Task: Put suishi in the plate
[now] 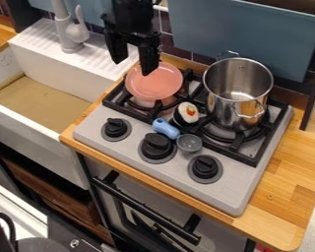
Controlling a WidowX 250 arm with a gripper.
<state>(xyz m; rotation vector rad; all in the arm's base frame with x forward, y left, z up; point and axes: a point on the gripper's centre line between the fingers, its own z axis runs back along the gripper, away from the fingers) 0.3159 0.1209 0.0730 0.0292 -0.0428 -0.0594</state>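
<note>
Upper centre of the frame: my gripper (132, 69) hung over the far left part of the stove, fingers parted, nothing between them. Sushi roll (188, 113) near the middle of the frame, on the black grate (245, 153), pale cut face turned upward. Pink plate (155, 82) just up and left of it, on the left burner; steel pot (234, 98) close on the right; blue-handled scoop (165, 128) just below.

Step in hand, by my reading: the pick. It called for a shift down and to the right in the frame, kept high enough to clear the plate's rim, then a straight descent over the roll. Best grip looked to be across the dark wrapped sides, fingers turned so neither one met the pot wall or the scoop's handle. Depth mattered: low enough to hold the roll's body, short of jamming tips into the grate bars. A gentle squeeze seemed right, as the roll looked apt to tip or turn. After that, a small lift, a short carry up-left, and a low release at the plate's middle.
</note>
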